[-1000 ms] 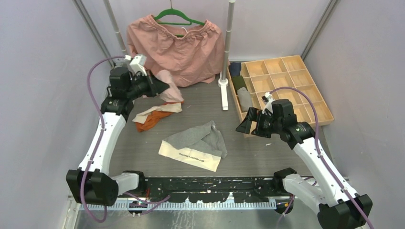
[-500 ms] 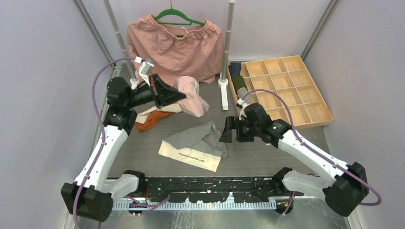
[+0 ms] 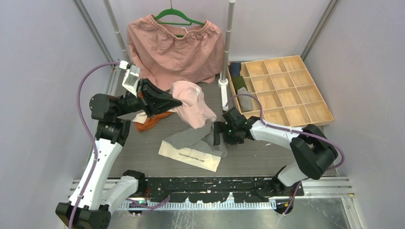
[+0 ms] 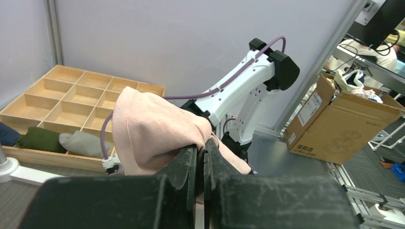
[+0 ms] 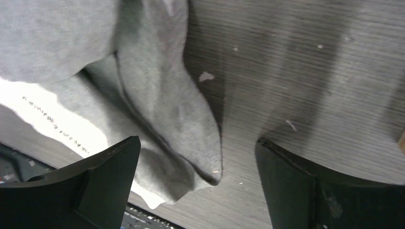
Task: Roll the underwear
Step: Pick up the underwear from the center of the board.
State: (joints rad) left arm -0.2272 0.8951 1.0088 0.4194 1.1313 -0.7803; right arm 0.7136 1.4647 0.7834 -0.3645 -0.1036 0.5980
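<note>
Limp pink underwear (image 3: 193, 106) was pinched by the left hand (image 3: 177, 101) — grey underwear (image 3: 195, 138) was straddled, corner ready, by the gaping, empty right hand (image 3: 217, 134).

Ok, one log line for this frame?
left claw: shut on pink underwear, held up | right claw: open, low over grey underwear edge | rolling: not begun

Pale lilac walls (image 3: 43, 71) close the space on three sides. The table top (image 3: 248, 160) is dark grey with a fine wood grain. At the back stand two metal poles (image 3: 228, 43). Between them a salmon-pink garment (image 3: 176, 47) hangs on a green hanger (image 3: 179, 18). A wooden divided tray (image 3: 310, 94) lies at the right. In the left wrist view, a cardboard box (image 4: 334, 119) stands beyond the table.
</note>
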